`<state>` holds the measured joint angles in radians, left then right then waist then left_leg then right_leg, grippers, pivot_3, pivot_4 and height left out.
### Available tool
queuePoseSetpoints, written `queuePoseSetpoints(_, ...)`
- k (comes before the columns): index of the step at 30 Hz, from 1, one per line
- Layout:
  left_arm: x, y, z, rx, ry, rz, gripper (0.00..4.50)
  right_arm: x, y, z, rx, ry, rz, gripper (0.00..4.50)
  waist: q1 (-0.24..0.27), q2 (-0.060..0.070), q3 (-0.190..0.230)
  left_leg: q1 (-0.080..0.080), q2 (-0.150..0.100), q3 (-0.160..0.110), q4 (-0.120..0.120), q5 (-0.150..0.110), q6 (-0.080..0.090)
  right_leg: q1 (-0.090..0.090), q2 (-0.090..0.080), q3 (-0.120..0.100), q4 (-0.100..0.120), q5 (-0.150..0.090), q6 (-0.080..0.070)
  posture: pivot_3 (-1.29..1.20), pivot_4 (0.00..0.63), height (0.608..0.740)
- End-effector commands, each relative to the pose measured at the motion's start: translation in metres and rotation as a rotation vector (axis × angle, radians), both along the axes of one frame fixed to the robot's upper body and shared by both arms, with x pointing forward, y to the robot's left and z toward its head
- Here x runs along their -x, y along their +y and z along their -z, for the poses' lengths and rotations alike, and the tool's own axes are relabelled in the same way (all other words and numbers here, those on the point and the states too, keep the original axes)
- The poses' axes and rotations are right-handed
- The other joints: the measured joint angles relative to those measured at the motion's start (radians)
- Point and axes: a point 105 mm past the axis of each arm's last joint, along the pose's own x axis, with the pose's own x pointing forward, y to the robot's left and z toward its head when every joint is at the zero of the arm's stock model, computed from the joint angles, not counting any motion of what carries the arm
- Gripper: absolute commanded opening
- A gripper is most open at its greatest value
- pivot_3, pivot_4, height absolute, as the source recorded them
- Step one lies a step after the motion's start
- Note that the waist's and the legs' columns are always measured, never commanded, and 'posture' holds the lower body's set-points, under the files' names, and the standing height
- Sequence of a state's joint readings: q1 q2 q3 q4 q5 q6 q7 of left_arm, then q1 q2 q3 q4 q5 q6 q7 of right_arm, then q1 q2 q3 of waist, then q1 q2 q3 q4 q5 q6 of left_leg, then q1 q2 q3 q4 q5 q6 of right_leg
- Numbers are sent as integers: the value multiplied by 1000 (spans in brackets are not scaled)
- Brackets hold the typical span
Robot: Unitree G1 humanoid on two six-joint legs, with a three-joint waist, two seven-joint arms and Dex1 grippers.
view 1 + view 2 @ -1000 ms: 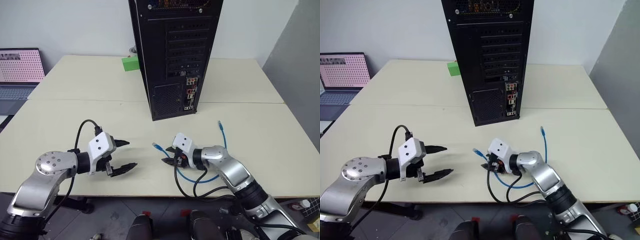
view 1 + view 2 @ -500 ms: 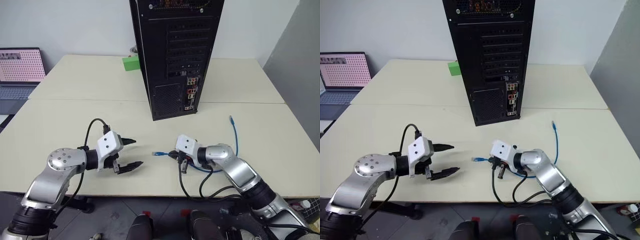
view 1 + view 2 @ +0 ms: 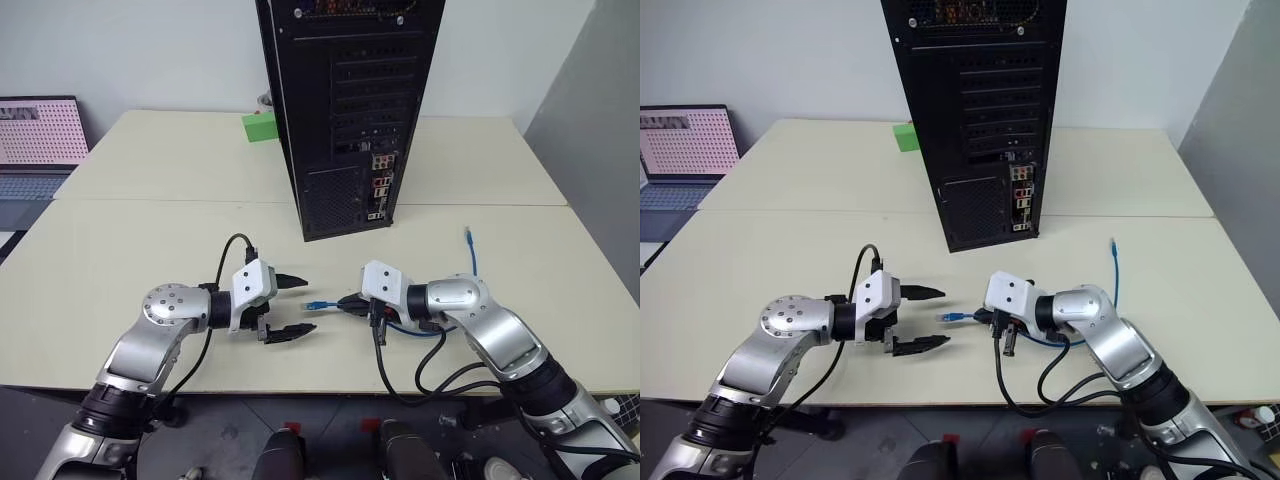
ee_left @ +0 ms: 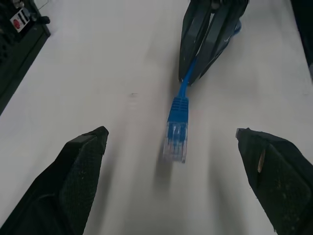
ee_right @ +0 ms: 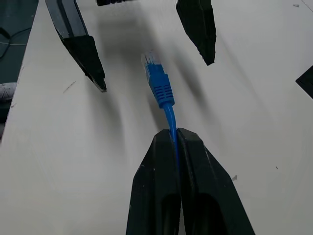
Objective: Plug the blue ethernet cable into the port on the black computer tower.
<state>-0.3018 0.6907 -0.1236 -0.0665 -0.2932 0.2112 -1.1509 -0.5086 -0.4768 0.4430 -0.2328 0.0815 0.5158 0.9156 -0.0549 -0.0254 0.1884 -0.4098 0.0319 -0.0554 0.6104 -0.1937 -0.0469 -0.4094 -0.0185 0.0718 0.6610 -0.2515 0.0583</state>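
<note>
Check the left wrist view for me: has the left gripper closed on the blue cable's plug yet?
No, the left gripper stands wide open with the plug of the blue ethernet cable lying untouched between its fingers.

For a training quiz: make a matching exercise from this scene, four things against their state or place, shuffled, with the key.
Things:
1. left gripper
2. right gripper
3. green block
4. laptop

States or places:
A. shut on the blue ethernet cable
B. at the robot's far left, screen lit
C. open, facing the cable's plug
D. beside the black computer tower, on its left

Pairs: 1-C, 2-A, 3-D, 4-B
</note>
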Motion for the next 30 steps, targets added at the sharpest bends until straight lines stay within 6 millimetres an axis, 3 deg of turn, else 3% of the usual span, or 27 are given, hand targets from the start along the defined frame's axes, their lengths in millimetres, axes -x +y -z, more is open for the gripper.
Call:
queuePoseSetpoints(1, 1, -5, -9, 9, -22, 57, 3758, 1, 0, -15, -31, -47, -13, 0, 0, 0, 0, 0, 0, 0, 0, 0, 0, 0, 0, 0, 0, 0, 0, 0, 150, 740)
queuePoseSetpoints(13, -6, 5, 3, -60, -43, 49, 1019, 2, 1, -17, -33, -45, -20, 0, 0, 0, 0, 0, 0, 0, 0, 0, 0, 0, 0, 0, 0, 0, 0, 0, 150, 740)
queuePoseSetpoints(18, -10, 2, 2, -54, -60, 41, 212, 2, 2, -18, -37, -45, -25, 0, 0, 0, 0, 0, 0, 0, 0, 0, 0, 0, 0, 0, 0, 0, 0, 0, 150, 740)
queuePoseSetpoints(30, -8, 0, 0, -50, -73, 43, 42, 1, 1, -17, -33, -52, -17, 0, 0, 0, 0, 0, 0, 0, 0, 0, 0, 0, 0, 0, 0, 0, 0, 0, 150, 740)
